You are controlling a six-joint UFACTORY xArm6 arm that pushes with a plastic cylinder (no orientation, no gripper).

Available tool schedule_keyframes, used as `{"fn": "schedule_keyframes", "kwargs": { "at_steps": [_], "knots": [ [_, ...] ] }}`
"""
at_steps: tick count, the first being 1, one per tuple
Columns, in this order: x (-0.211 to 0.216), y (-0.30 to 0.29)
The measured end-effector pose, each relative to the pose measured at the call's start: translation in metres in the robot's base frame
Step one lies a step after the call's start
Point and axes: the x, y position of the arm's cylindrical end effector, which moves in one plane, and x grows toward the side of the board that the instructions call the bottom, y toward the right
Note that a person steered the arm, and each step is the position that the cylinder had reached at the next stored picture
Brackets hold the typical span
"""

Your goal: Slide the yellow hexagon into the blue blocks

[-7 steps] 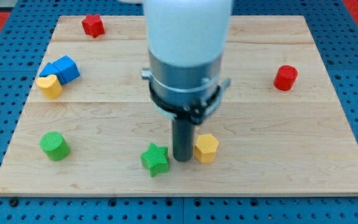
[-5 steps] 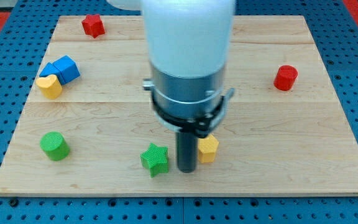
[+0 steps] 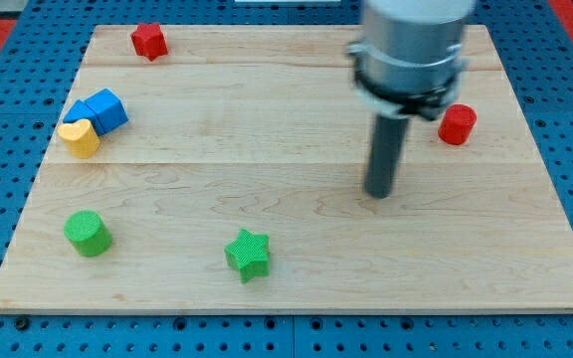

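My tip (image 3: 378, 195) rests on the wooden board (image 3: 286, 278) right of centre, with the arm body above it at the view's top right. No yellow hexagon shows anywhere in the camera view. The blue blocks (image 3: 98, 109) sit together at the view's left, far from my tip. A yellow block (image 3: 80, 138) of rounded shape touches their lower left side. My tip touches no block.
A red star-like block (image 3: 148, 40) sits at the top left. A red cylinder (image 3: 457, 124) stands just right of the rod. A green cylinder (image 3: 88, 233) is at the lower left and a green star (image 3: 248, 254) at the bottom centre.
My tip has jumped from beside the green star and yellow hexagon at the bottom centre up and to the right. The yellow hexagon that lay by the tip no longer shows.
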Motion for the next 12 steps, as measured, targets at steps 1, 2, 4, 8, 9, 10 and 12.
{"fn": "schedule_keyframes", "kwargs": {
  "at_steps": [1,2,4,8,9,10,12],
  "knots": [
    [-0.029,0.052],
    [-0.037,0.017],
    [-0.099,-0.059],
    [-0.114,-0.027],
    [-0.074,-0.039],
    [-0.057,-0.07],
    [-0.076,-0.124]
  ]
}}
